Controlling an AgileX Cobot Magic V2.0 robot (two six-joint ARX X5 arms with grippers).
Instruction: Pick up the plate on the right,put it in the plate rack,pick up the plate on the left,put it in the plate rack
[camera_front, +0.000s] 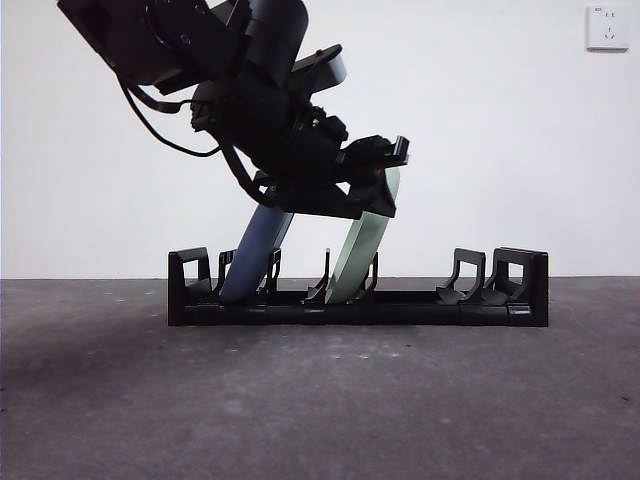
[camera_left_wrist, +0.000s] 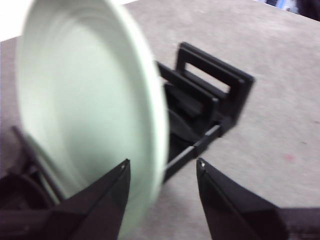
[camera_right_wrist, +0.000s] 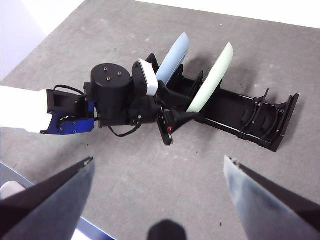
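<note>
The black plate rack (camera_front: 400, 310) lies across the grey table. A pale blue plate (camera_front: 255, 255) leans in its left slot, and a pale green plate (camera_front: 360, 255) leans in the middle slot. My left gripper (camera_front: 378, 185) is at the green plate's top rim, coming down from the upper left. In the left wrist view its jaws stand open (camera_left_wrist: 162, 162) astride the rim of the green plate (camera_left_wrist: 90, 100). My right gripper (camera_right_wrist: 159, 160) hangs high above the table, open and holding nothing, and looks down on the rack (camera_right_wrist: 260, 125) and both plates.
Two prong pairs at the rack's right end (camera_front: 470, 275) hold nothing. A white wall stands close behind the rack, with a socket (camera_front: 607, 27) at the top right. The table's near edge (camera_right_wrist: 30, 190) shows in the right wrist view.
</note>
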